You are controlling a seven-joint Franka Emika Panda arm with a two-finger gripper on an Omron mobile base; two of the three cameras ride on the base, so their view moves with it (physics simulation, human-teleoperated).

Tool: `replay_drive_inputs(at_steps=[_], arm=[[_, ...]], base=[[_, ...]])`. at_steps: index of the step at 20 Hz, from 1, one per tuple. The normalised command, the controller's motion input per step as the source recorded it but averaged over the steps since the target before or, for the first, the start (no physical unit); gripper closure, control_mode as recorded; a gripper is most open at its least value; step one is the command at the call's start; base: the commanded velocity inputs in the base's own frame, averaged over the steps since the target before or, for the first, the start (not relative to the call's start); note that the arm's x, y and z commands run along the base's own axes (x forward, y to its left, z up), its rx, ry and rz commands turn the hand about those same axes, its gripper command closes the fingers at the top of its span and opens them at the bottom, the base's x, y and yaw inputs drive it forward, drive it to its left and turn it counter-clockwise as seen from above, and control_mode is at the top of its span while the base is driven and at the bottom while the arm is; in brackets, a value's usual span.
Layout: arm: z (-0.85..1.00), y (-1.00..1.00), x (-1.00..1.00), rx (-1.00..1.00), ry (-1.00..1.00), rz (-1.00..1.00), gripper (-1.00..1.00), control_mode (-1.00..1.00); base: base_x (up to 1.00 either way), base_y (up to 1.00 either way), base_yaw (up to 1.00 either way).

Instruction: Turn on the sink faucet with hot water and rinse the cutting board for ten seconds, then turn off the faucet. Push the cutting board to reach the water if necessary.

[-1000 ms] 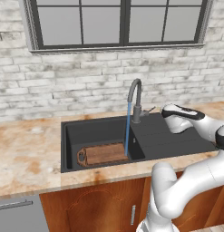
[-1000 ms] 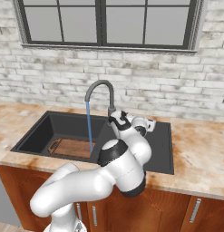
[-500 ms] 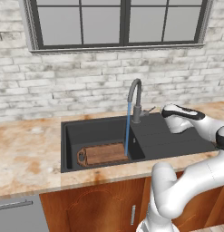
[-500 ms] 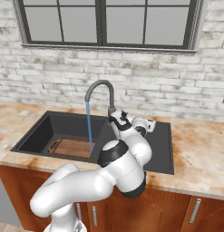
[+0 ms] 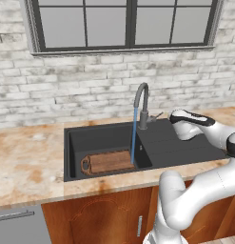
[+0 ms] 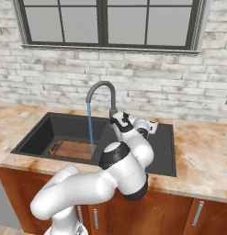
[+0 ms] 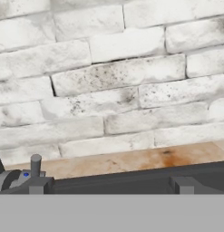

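Observation:
The dark sink (image 5: 73, 151) holds the brown cutting board (image 5: 109, 162) flat on the basin floor, handle loop to the left. A blue stream of water (image 5: 134, 136) falls from the grey gooseneck faucet (image 5: 142, 102) onto the board's right end. My gripper (image 5: 171, 116) hovers over the ribbed drainboard (image 5: 178, 143), just right of the thin side lever (image 5: 157, 115), apart from it. In the hand view my gripper (image 7: 109, 186) is open with nothing between its fingertips (image 7: 37, 186); the faucet base and lever (image 7: 23, 174) sit at the lower left. From the right, the board (image 6: 71, 149), water (image 6: 90, 131) and gripper (image 6: 117, 120) show too.
A white brick wall (image 5: 90, 90) with a dark-framed window (image 5: 128, 24) rises behind the sink. Speckled stone counter (image 5: 28, 167) runs to both sides. Wooden cabinet doors (image 5: 104, 219) sit below the front edge.

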Motion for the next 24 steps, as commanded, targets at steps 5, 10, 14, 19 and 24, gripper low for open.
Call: replay_drive_inputs(at_steps=[5,10,14,19,24], arm=[[0.0,0.0,0.0,0.0,0.0,0.0,-1.0,-1.0],[0.0,0.0,0.0,0.0,0.0,0.0,-1.0,-1.0],[0.0,0.0,0.0,0.0,0.0,0.0,-1.0,-1.0],[0.0,0.0,0.0,0.0,0.0,0.0,-1.0,-1.0],[0.0,0.0,0.0,0.0,0.0,0.0,-1.0,-1.0]], base=[[0.0,0.0,0.0],[0.0,0.0,0.0],[0.0,0.0,0.0],[0.0,0.0,0.0],[0.0,0.0,0.0]])
